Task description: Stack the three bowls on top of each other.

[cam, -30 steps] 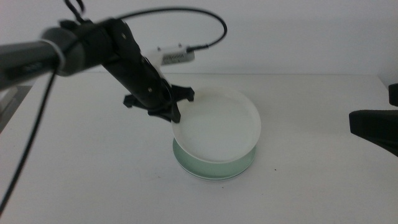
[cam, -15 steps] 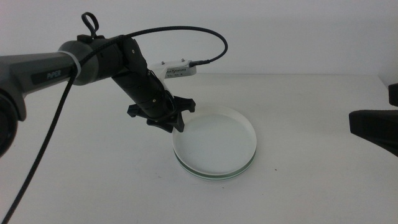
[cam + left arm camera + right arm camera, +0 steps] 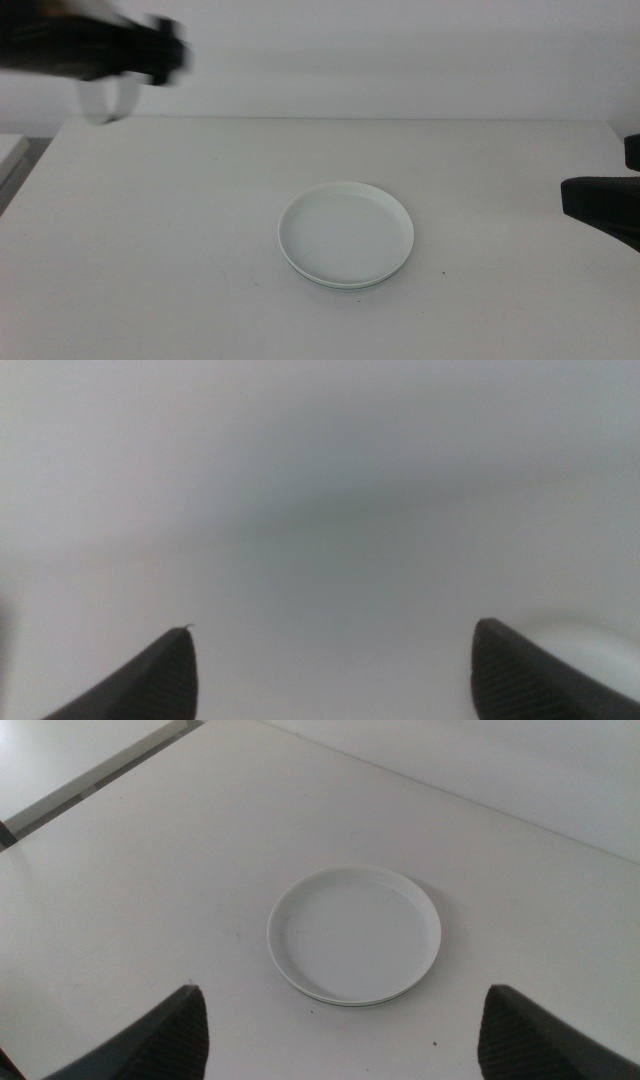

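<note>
The white bowl (image 3: 345, 232) sits upright in the middle of the table, on top of the pale mint green bowl (image 3: 340, 284), of which only a thin rim shows. The grey bowl is not in view. The white bowl also shows in the right wrist view (image 3: 353, 935). My left arm (image 3: 140, 50) is a blurred dark shape high at the far left, well clear of the stack. The left gripper (image 3: 330, 635) is open and empty. My right gripper (image 3: 342, 990) is open and empty, and waits at the right edge (image 3: 600, 205).
The white table (image 3: 150, 250) ends at its left edge (image 3: 30, 165), and a wall stands behind it. A dark gap runs beyond the table's edge in the right wrist view (image 3: 100, 780).
My left gripper let go of the white bowl, which settled flat on the green one. The left arm then pulled away fast, up and to the far left. The right arm has not moved.
</note>
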Controlling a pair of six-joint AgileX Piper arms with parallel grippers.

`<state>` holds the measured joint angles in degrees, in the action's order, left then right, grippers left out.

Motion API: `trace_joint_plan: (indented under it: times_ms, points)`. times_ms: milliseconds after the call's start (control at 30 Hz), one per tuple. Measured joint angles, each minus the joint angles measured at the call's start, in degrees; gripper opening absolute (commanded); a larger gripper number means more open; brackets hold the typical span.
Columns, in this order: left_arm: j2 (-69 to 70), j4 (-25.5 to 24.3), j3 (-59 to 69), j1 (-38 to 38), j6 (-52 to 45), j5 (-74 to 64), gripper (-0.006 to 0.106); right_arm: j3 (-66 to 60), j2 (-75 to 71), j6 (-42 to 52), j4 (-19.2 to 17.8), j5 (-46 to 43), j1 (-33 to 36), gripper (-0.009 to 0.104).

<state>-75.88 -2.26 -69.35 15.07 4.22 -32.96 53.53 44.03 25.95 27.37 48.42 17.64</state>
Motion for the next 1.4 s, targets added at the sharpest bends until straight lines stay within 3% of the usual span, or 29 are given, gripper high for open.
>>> trace_joint_plan:
  times_ms: [100, 200, 867, 967, 1200, 1400]
  points:
    - [14.7, -4.8, 10.9, -1.3, 3.7, 9.7, 0.094, 0.0, 0.0, 0.0, 0.0, 0.0, 0.0, 0.093]
    - [20.5, -6.0, 15.6, -3.6, 6.3, 12.0, 0.094, 0.0, 0.0, 0.0, 0.0, 0.0, 0.0, 0.093]
    - [21.8, -7.1, 16.9, -5.3, 7.3, 13.6, 0.094, 0.0, -0.1, 0.0, 0.0, 0.0, 0.0, 0.093]
    - [21.8, -7.1, 16.9, -5.3, 7.3, 13.6, 0.094, -0.4, -0.4, -1.2, -2.2, -2.7, 0.0, 0.093]
    - [21.8, -8.0, 16.9, -5.3, 7.3, 13.6, 0.094, -8.3, -8.2, -9.9, -13.9, -21.1, -5.1, 0.093]
    - [21.8, -8.2, 16.9, -5.3, 7.3, 13.6, 0.094, -14.9, -14.0, -10.3, -16.0, -25.9, -14.3, 0.093]
